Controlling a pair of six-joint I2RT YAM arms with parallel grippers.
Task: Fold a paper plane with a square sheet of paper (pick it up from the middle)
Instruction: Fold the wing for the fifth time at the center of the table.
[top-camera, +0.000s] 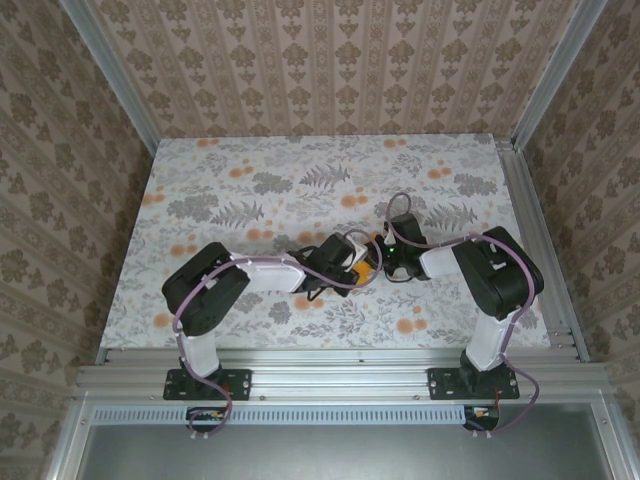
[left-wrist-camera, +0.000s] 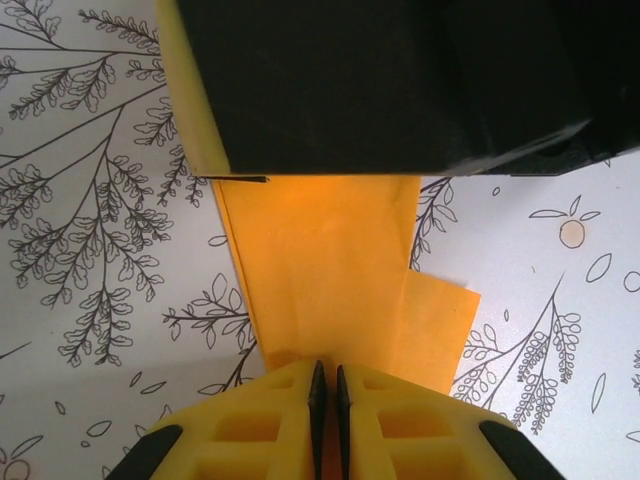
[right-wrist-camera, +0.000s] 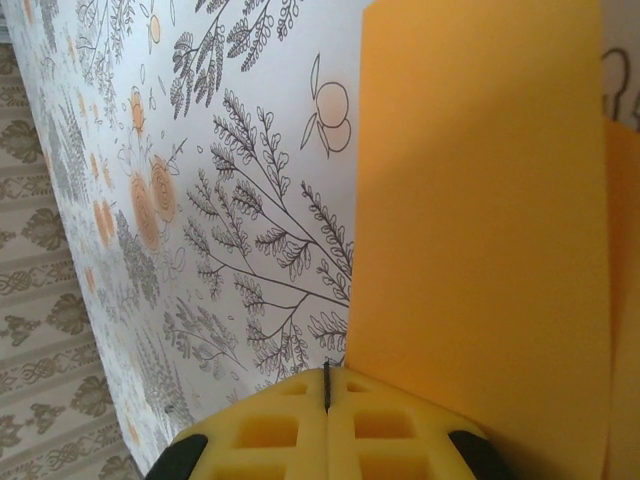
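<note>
The orange paper (left-wrist-camera: 320, 270) is folded into a long strip and sits at the middle of the flowery table (top-camera: 300, 180), right between the two arms. The left gripper (left-wrist-camera: 327, 375) has its yellow fingers almost together, with just a thin slit between them, and it is over one end of the strip, while the other end goes under a big black block (left-wrist-camera: 400, 80). The right gripper (right-wrist-camera: 327, 385) is squeezed tight with the paper right at its tips, but I cannot tell if it holds it
</note>
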